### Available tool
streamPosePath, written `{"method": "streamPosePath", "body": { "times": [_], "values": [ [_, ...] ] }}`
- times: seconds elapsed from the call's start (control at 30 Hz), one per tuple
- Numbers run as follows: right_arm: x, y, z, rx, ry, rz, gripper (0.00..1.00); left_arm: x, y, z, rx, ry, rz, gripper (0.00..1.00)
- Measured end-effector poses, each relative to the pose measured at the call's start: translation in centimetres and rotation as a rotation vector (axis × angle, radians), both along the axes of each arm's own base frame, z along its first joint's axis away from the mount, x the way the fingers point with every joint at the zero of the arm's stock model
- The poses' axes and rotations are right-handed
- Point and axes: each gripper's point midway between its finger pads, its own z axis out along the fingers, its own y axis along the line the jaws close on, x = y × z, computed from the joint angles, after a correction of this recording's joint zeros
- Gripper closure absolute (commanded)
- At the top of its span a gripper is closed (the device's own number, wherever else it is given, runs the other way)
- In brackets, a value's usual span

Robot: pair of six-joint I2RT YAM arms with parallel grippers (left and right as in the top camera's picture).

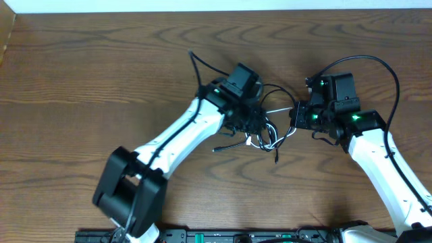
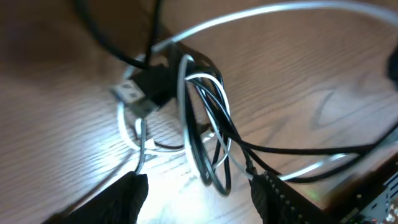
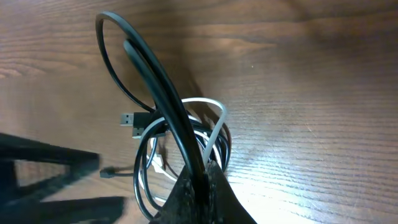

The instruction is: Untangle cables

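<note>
The black cable and the white cable hang wound together in a knot of loops above the wooden table. My right gripper is shut on the black cable, which rises from its fingers in a tall loop. A stretch of white cable runs from the knot towards the right gripper. My left gripper is open just over the knot, its fingers either side of hanging black and white loops, clamping nothing. A USB plug is beside the loops.
A loose black cable end trails left of the knot, another below it. Thick black arm cables arch over each wrist. The left gripper's dark body sits close to the left of the knot in the right wrist view.
</note>
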Motion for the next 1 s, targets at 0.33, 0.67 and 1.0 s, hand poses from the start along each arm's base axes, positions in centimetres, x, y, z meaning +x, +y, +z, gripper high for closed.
{"method": "streamPosePath", "body": {
  "times": [0.33,0.67,1.0],
  "values": [
    [-0.1,0.0,0.0,-0.002,0.003,-0.001,0.99,-0.6,-1.2,-4.8,0.058,0.064,-0.032,0.92],
    [-2.6,-4.6,-2.5,-0.231,0.131,-0.109,0.99,1.3,4.3,-5.0,0.24,0.011,0.073,0.92],
    [-2.9,-10.9,-2.6,-0.415,0.16,-0.326,0.99,5.2,12.1,8.6,0.044,-0.232,0.319,0.93]
  ]
}}
